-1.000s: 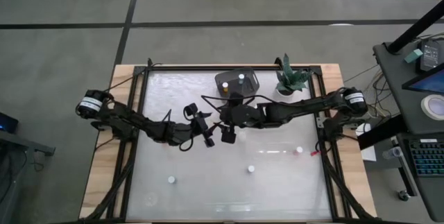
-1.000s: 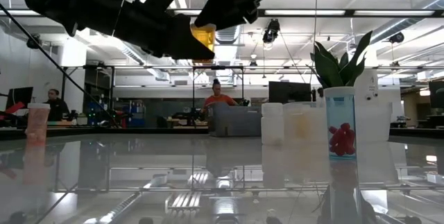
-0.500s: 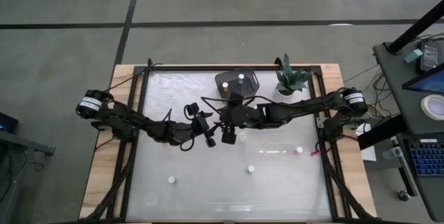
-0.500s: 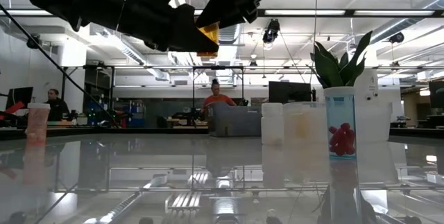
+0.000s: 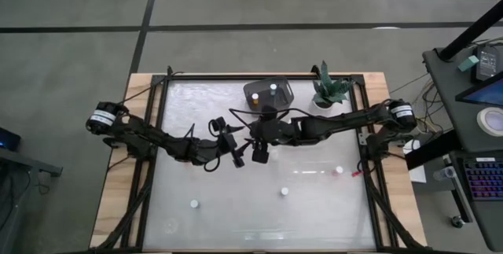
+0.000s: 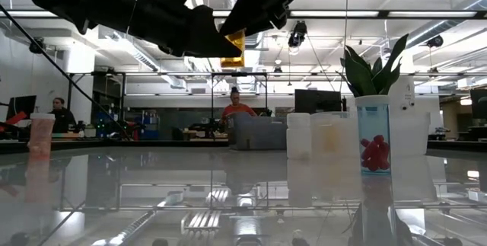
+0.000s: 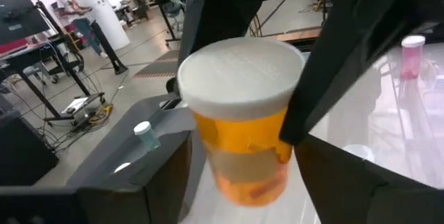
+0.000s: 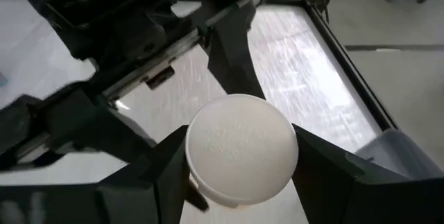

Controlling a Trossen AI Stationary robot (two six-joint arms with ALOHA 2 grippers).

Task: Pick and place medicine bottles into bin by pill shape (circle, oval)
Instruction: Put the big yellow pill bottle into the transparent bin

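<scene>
Left gripper (image 5: pixel 236 156) jaws have released; right gripper (image 5: pixel 257 153) jaws grasp the orange bottle (image 7: pixel 244 137).

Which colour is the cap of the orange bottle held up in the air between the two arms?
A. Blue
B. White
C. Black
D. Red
B. The left wrist view shows the orange bottle close up with a white cap on top, and the right wrist view looks down on that same white cap between the right tool's fingers.
</scene>
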